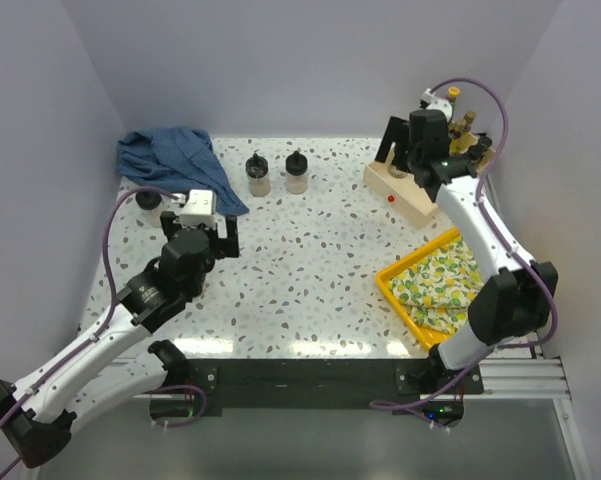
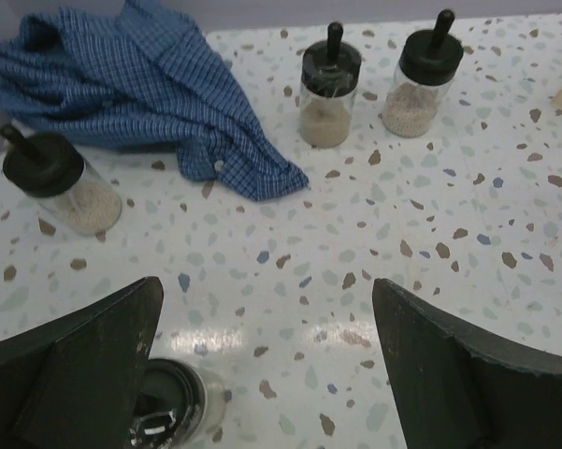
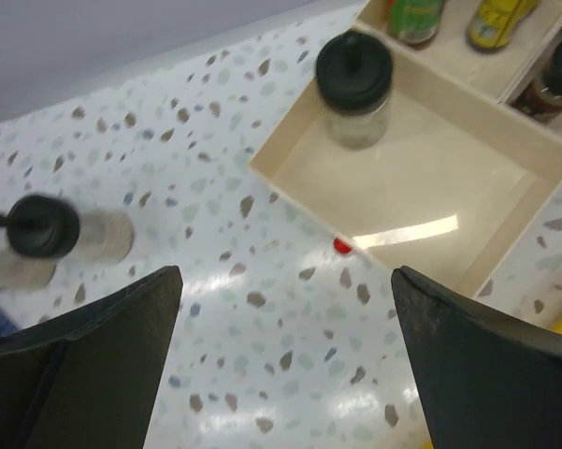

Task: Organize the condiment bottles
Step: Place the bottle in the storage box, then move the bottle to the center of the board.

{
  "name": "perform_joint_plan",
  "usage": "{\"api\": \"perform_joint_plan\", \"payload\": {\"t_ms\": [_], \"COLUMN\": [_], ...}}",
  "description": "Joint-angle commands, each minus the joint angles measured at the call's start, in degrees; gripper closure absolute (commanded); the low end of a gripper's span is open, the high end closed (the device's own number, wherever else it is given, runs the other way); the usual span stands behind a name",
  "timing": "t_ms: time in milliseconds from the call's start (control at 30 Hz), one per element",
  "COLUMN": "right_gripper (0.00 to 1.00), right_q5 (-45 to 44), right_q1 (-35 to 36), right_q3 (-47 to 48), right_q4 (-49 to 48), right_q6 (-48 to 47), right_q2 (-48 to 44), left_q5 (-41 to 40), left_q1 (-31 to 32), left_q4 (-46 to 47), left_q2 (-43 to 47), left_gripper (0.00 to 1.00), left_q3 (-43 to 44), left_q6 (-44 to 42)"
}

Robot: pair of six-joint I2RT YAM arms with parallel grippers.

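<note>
Blue checked cloth (image 2: 150,84) — black-lidded jars (image 2: 329,89)

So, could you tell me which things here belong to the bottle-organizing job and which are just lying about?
Job:
- jar by the cloth
- left centre jar
- right centre jar
- nearest jar
- jar in the tray
- sauce bottles
- beige tray, where they go

Lying about:
- blue cloth
- yellow bin
- lemon-print cloth

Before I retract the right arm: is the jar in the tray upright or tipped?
Upright: the jar stands on its base in the tray's large compartment, black lid on top, apart from the open right gripper.
</note>
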State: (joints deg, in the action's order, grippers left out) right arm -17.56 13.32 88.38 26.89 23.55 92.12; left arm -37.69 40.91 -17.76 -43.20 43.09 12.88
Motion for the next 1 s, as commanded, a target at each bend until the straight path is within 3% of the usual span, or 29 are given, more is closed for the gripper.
{"api": "perform_joint_plan", "payload": {"t_ms": [0,167,433,700,800,900,967], "right_gripper": [0.01,0.01,0.01,0.01,0.01,0.01,0.01], "right_q5": [5.25,9.82,15.89,19.93,20.81,20.99,20.90], "right_q1": [6.88,14.97,16.82,16.83,16.91,16.91,16.83], "right_q3": [-8.56,-20.16,-35.81,-38.10,-38.80,-39.51,-39.69], "right_q4": [2.63,2.81,-1.05,-0.44,-0.61,-0.79,-0.70], "right_q6": [-0.96,-0.36,2.99,2.11,2.11,1.85,1.41], "right_q2": [-7.11,-18.43,-32.69,-35.87,-36.66,-37.71,-38.15], "left_q5": [-4.93,-6.08,-8.37,4.02,6.05,10.35,9.14], "left_q1": [-0.12,-0.30,-5.12,-17.51,-19.01,-19.63,-19.81], "left_q4": [-14.30,-23.10,-35.40,-34.27,-32.70,-25.94,-25.39], "left_q2": [-4.87,-3.92,-8.47,-11.99,-12.26,-12.17,-13.57], "left_gripper": [0.00,0.04,0.07,0.04,0.04,0.04,0.04], "left_q3": [7.79,9.12,12.10,9.56,5.44,1.57,1.12], "left_q6": [15.92,25.77,34.22,35.71,37.91,34.50,35.27]}}
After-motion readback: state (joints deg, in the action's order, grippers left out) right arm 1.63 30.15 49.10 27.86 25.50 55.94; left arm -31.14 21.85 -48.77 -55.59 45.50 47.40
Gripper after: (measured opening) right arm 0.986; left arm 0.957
